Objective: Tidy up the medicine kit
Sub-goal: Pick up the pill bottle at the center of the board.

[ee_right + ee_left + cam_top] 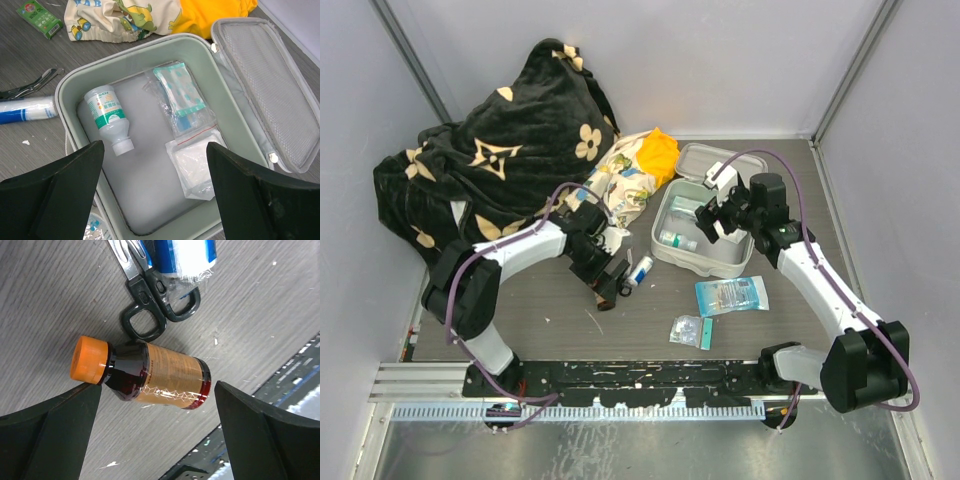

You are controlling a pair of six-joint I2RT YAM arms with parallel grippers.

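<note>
The medicine kit [131, 48] lies open right of centre on the table [620, 330], its lid [265, 90] thrown back on the far side. It holds a white green-labelled bottle [109, 116], a teal-printed sachet pack [179, 92] and a clear bag [192, 167] of what may be gauze. The right gripper [155, 147] hangs over it, jaws spread and empty, while the left gripper [157, 386], equally wide, straddles a brown orange-capped bottle [165, 377] beside scissors [155, 305].

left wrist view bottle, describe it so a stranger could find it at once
In front of the black blanket, the left gripper hangs open over the table. The bottle lies on its side beneath it, beside black-handled scissors. Only it has a dark brown body and an orange cap.
</note>
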